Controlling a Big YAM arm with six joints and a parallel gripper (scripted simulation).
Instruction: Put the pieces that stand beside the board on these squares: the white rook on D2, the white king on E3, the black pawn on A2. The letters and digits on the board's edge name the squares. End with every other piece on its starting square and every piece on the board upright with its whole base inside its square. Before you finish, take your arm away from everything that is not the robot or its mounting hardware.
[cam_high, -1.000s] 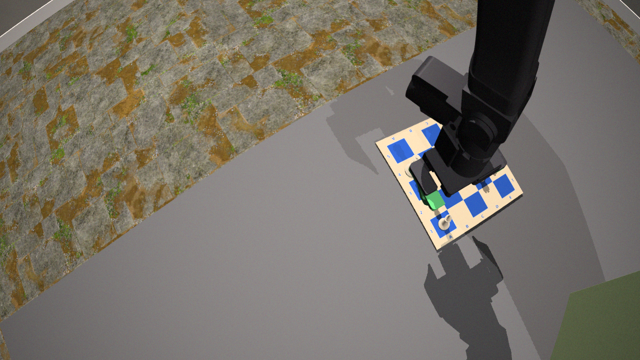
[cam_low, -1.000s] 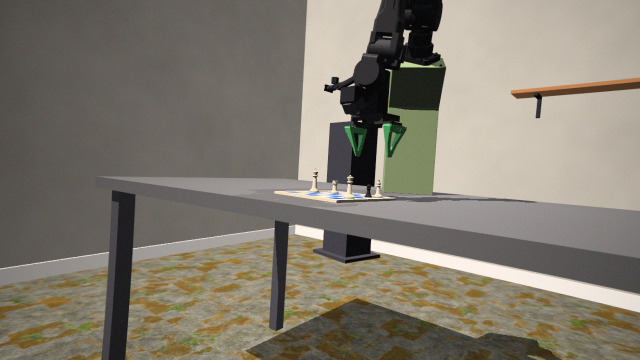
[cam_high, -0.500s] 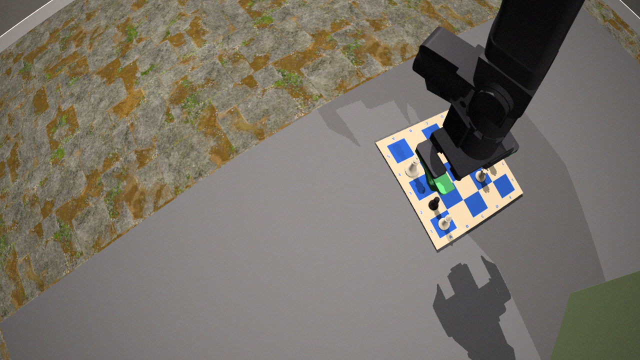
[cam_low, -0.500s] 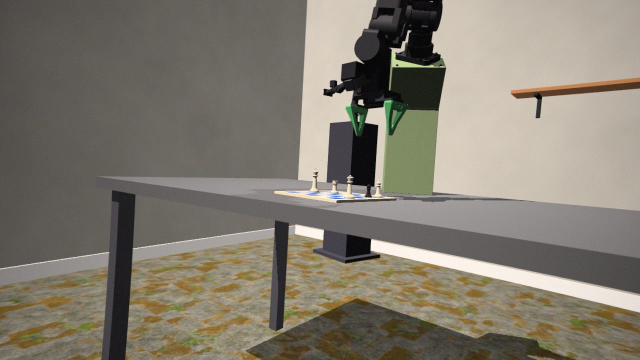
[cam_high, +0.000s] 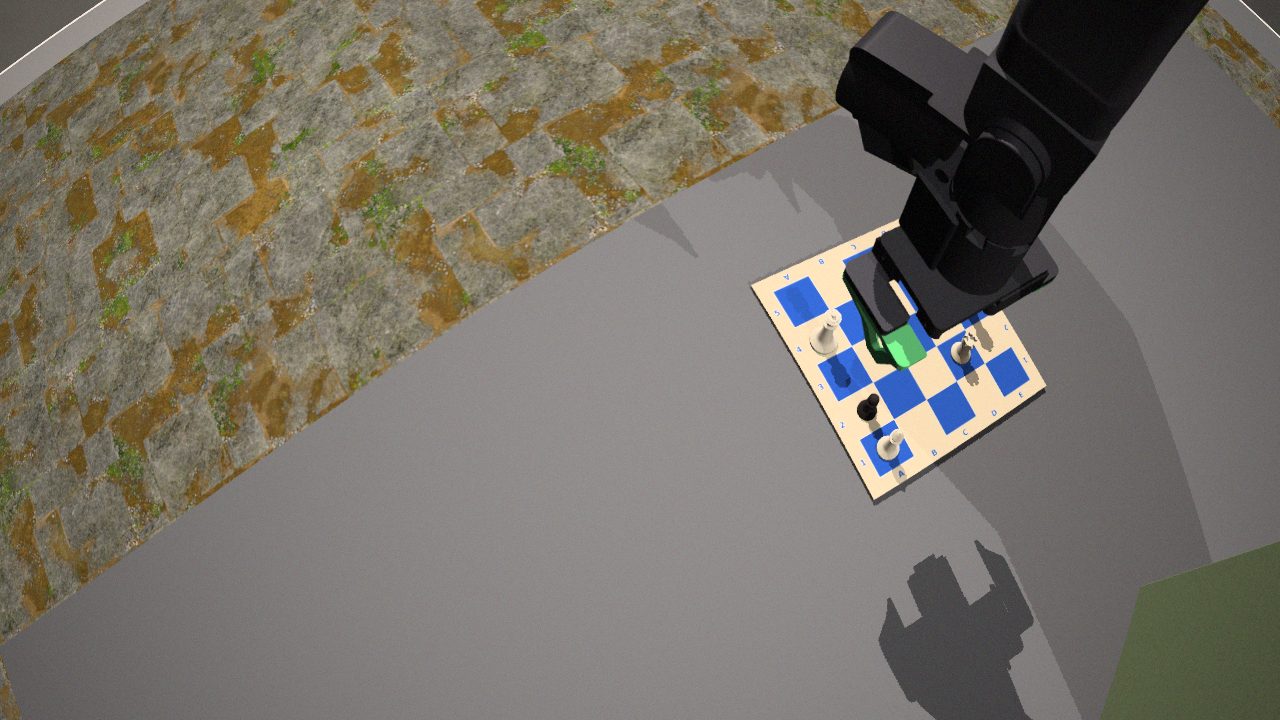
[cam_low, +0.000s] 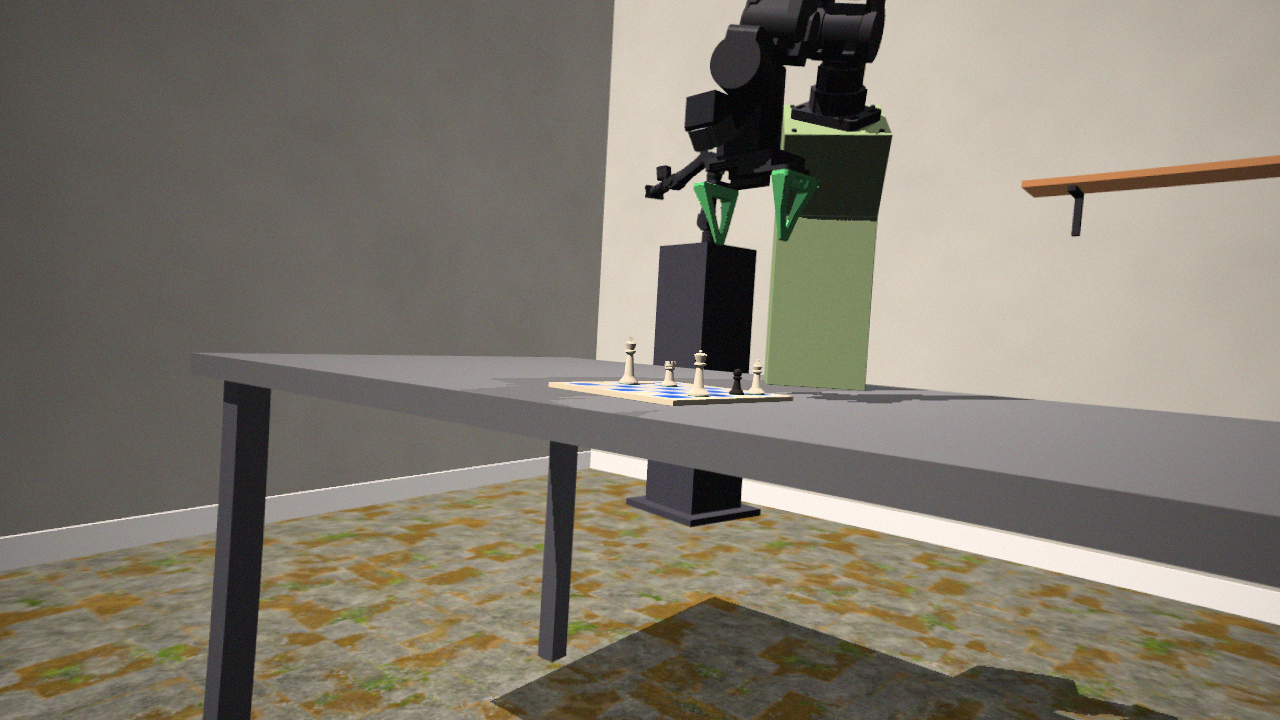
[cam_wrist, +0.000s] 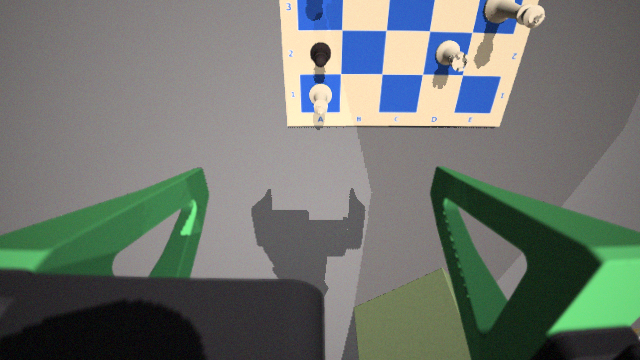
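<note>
One grey table (cam_low: 895, 429) — mossy stone floor (cam_high: 268, 179) below — gripper (cam_low: 756, 210) spread wide, holding nothing.

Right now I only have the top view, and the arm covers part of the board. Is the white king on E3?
Observer: Yes. The wrist view shows the white king standing on the blue E3 square, though the frame edge cuts off part of it.
Operator: Is the gripper carrying anything?
Observer: No. In the exterior view the gripper hangs wide open and empty, well above the board.
</note>
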